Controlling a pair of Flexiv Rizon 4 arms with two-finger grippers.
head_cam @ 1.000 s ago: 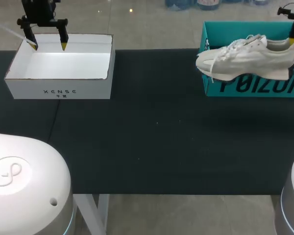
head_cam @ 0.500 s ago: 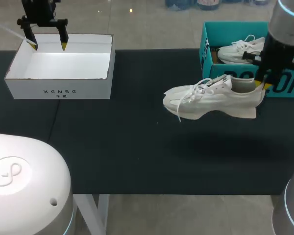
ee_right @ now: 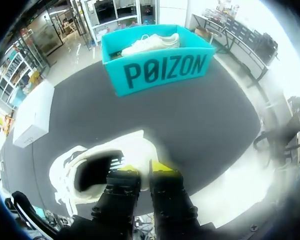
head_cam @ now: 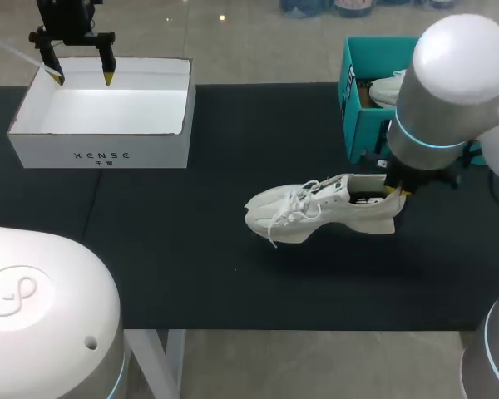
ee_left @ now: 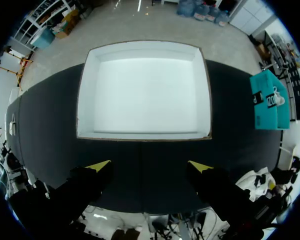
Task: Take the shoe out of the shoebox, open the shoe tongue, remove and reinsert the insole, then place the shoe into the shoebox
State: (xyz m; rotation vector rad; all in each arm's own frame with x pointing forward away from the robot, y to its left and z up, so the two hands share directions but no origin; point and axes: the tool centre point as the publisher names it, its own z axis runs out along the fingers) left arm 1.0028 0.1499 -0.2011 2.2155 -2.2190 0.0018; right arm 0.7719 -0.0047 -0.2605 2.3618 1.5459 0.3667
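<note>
Shoe (head_cam: 316, 214) held by heel in right hand (ee_right: 142, 168), left hand (ee_left: 149, 165) wide near white box (ee_left: 144, 136)

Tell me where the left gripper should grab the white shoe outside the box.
Probably the toe of the shoe, from above on the left arm's side: it is sole-down with the toe pointing that way, and the right gripper holds the heel.

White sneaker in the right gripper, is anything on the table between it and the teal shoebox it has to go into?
Nothing visible lies on the black table mat between the white sneaker, held at its heel by the right gripper, and the teal cardboard shoebox. A second white sneaker already lies inside that box.
</note>
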